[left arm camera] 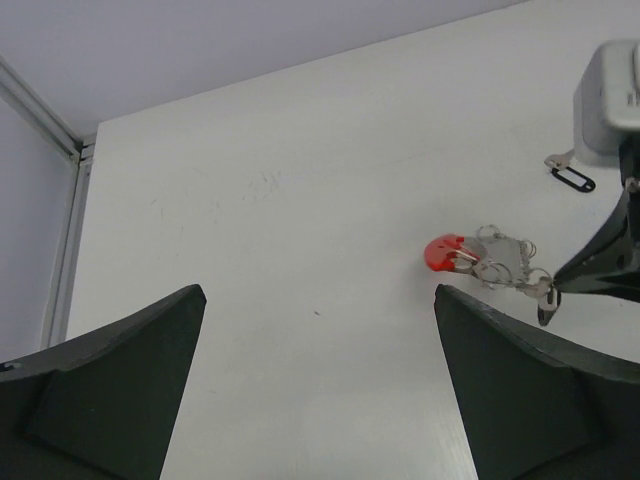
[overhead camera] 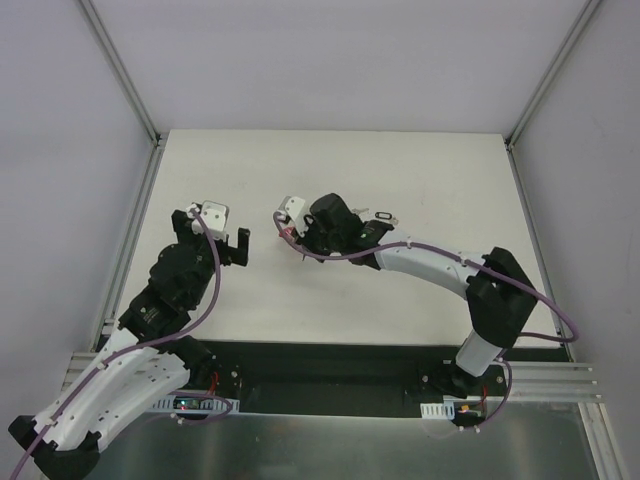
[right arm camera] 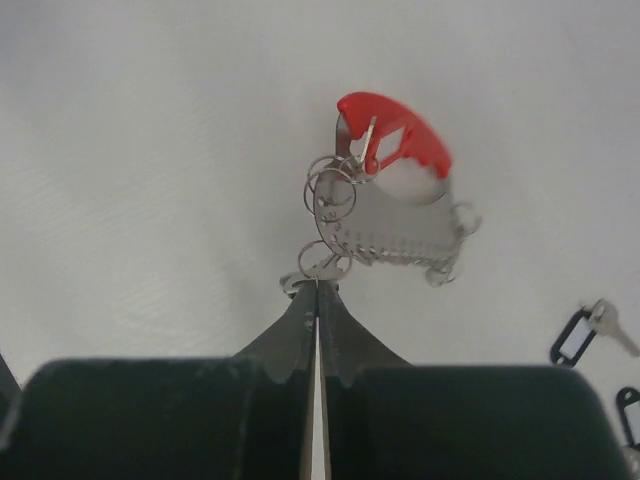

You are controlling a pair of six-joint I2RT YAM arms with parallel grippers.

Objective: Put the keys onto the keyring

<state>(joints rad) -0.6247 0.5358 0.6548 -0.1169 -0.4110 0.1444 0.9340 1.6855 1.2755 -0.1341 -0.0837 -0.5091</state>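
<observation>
The keyring [right arm camera: 393, 225] hangs from my right gripper above the white table, its red arc [right arm camera: 395, 138] on the far side and grey metal below, with small split rings hooked on its left end. My right gripper [right arm camera: 318, 284] is shut on a silver key [right arm camera: 322, 268] at the keyring's near left edge. From the left wrist view the keyring [left arm camera: 500, 262] shows with that key at the right fingertips. My left gripper [left arm camera: 318, 300] is open and empty, left of the keyring. In the top view the keyring [overhead camera: 290, 235] is between the two grippers.
Two black-tagged keys [right arm camera: 577, 335] [right arm camera: 630, 410] lie on the table right of the keyring; one shows in the top view [overhead camera: 383, 216] behind the right arm. Metal rails [overhead camera: 125, 235] border the table's sides.
</observation>
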